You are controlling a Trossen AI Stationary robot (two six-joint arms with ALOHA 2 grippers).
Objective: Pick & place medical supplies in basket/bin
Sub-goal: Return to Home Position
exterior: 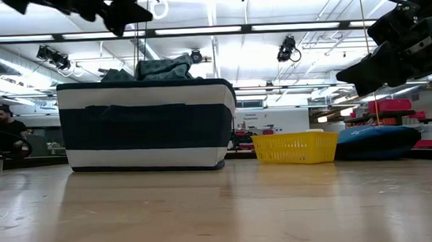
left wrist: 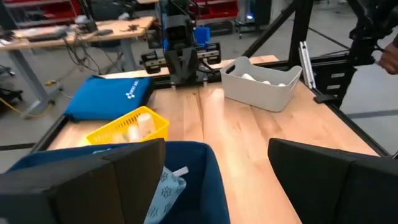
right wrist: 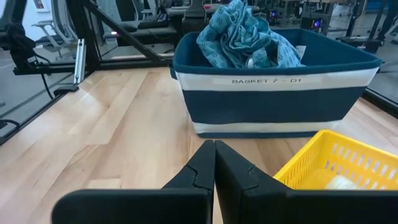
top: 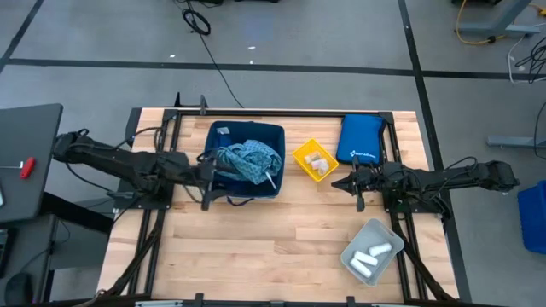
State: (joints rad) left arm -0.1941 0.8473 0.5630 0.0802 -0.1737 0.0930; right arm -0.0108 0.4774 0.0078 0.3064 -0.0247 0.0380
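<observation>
A teal patterned cloth (top: 253, 159) lies heaped in the navy-and-white basket (top: 277, 136), its top showing above the rim (right wrist: 239, 34). White rolls lie in the small yellow basket (top: 300, 156) and in the grey bin (top: 357, 241). My left gripper (top: 206, 176) hangs open above the basket's left rim, nothing between its fingers (left wrist: 93, 180). My right gripper (top: 345, 183) is shut and holds nothing; it hovers just right of the yellow basket, pointing at the navy basket (right wrist: 273, 102).
A royal-blue padded pouch (top: 360, 139) lies at the far right, behind my right gripper. Bare wood stretches along the table's near half between the navy basket and the grey bin (left wrist: 261, 84). Black frame rails run along the table's left and right sides.
</observation>
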